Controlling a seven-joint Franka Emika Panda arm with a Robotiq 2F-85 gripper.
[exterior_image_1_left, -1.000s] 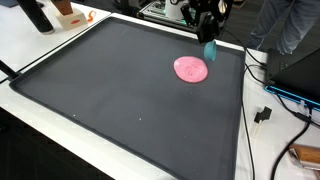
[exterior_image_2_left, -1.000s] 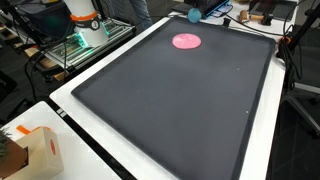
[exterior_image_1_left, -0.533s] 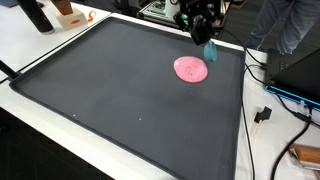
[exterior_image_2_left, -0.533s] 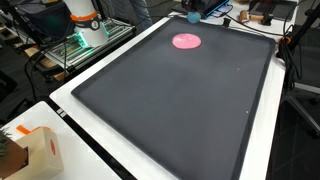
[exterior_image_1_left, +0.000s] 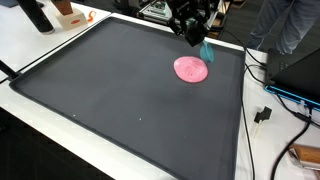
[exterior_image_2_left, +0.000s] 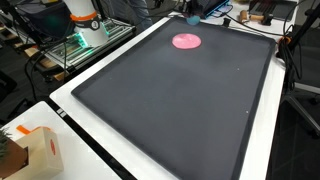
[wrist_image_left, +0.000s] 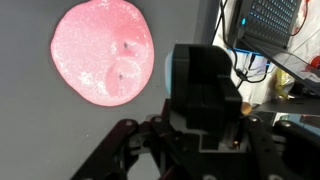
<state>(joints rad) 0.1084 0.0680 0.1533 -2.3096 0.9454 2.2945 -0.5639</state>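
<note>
Here the gripper (exterior_image_1_left: 199, 40) hangs above the far edge of the black mat (exterior_image_1_left: 120, 95), jaws clenched on a teal object (exterior_image_1_left: 206, 50), with a pink disc (exterior_image_1_left: 191, 69) lying flat on the mat close by.

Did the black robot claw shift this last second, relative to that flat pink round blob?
Yes. In an exterior view the claw slid left, from above the pink blob's right edge towards its middle.
</note>
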